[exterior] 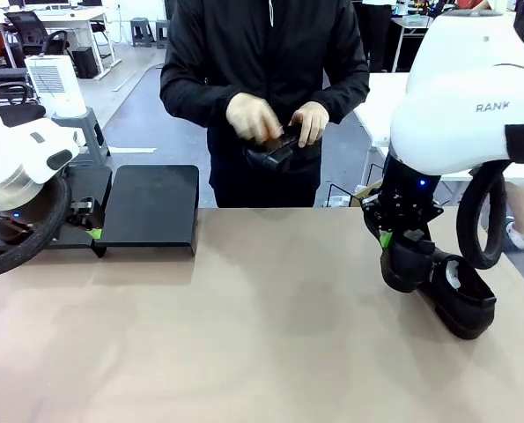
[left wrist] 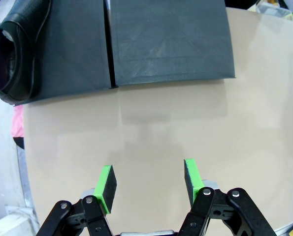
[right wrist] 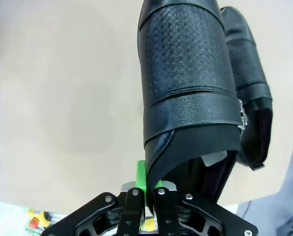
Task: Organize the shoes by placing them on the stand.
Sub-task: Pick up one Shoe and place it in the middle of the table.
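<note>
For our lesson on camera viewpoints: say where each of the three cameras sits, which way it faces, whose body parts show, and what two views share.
Front: on the robot's side, facing across the table at the person, whose hands hold a shoe; both arms show.
Left wrist: on the left arm, looking past its open left gripper at the stand.
Right wrist: on the right arm, looking along the right gripper, shut on another shoe's rim.
Shared: front and left wrist show the stand.

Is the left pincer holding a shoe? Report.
No, the left pincer stands open above the tabletop, nothing between its green pads.
</note>
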